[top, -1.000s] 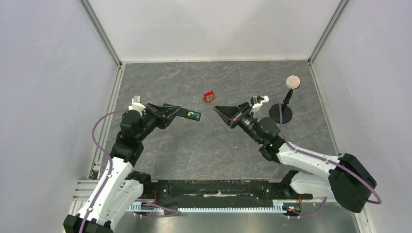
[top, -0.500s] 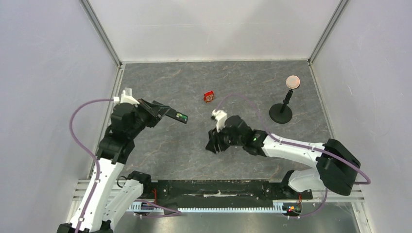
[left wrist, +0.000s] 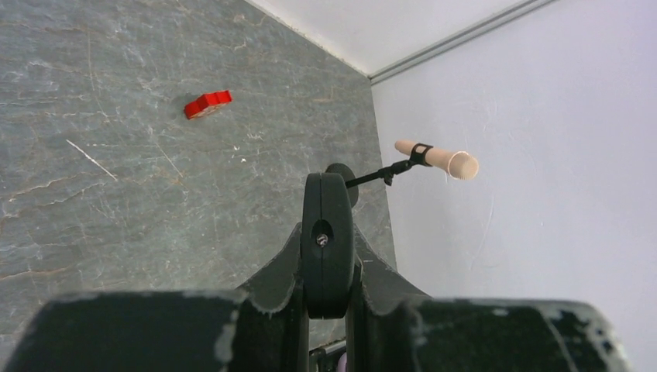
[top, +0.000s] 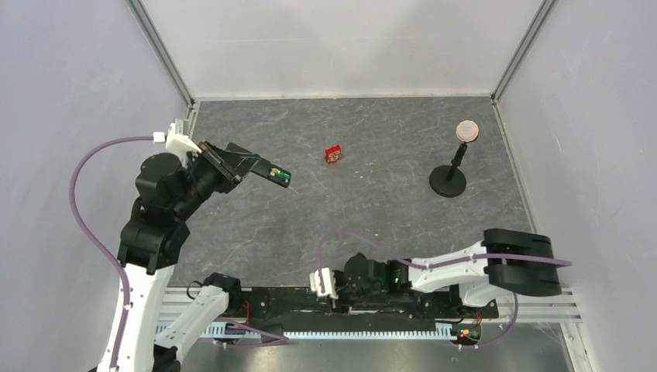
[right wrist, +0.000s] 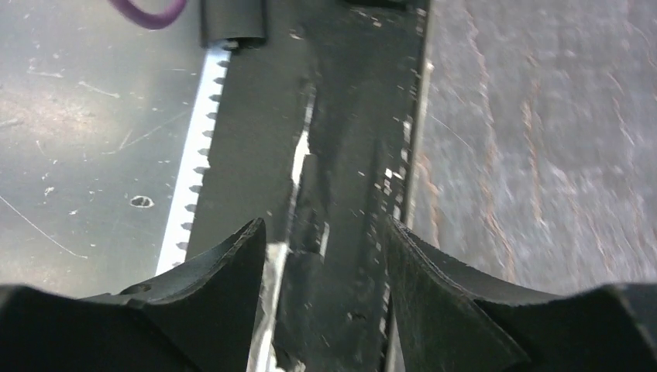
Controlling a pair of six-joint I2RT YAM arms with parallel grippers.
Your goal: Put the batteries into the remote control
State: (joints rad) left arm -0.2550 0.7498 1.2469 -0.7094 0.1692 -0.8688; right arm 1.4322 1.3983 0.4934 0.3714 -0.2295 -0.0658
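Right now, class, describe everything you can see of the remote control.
The remote control is a slim, flat black bar of matte-looking plastic. A small green battery appears to sit near its far end. The left gripper is shut on its near end and holds it off the grey table, pointing toward the table's middle. End-on from the wrist camera, it shows a rounded tip with a small hole. Nothing else touches it.

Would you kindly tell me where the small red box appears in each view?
Top external: red box just above the centre.
Left wrist: red box at the upper left.
Right wrist: not in it.
Shared landmark: the stand, to the right of the box in both.
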